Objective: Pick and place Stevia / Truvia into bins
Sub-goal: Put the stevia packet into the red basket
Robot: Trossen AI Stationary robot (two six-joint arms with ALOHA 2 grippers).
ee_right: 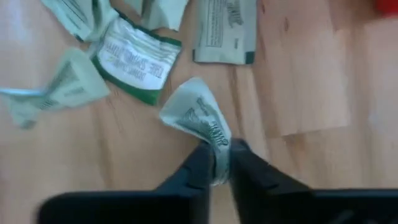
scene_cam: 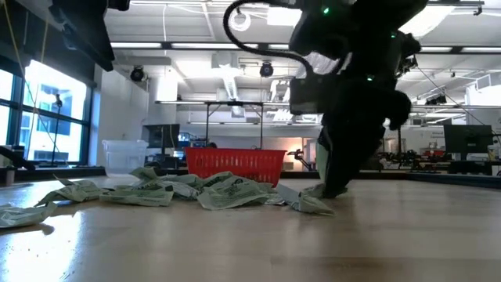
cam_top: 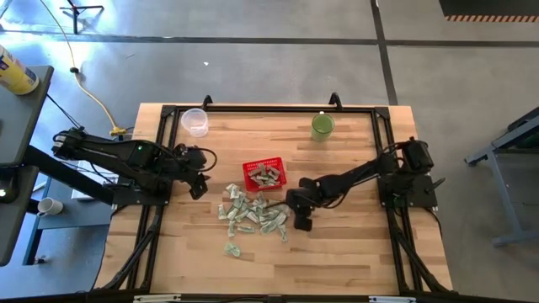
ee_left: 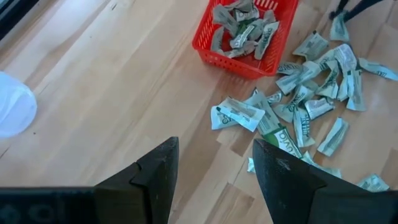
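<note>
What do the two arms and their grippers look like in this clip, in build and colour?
Both arms are black, jointed, with chunky housings. The left arm carries a small green indicator light; black cables loop near the right arm base. Left gripper fingers are flat, dark, wedge-shaped blades with angled tips. Right gripper fingers are the same matte black, narrowing toward the tips.

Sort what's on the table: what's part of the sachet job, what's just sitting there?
Part of the job:
- sachets, loose pile on the wood
- red basket, some sachets already in it
- right gripper, fingers pinching one sachet
- left gripper, open, waiting beside the pile

Just sitting there:
- clear cup
- green cup
</note>
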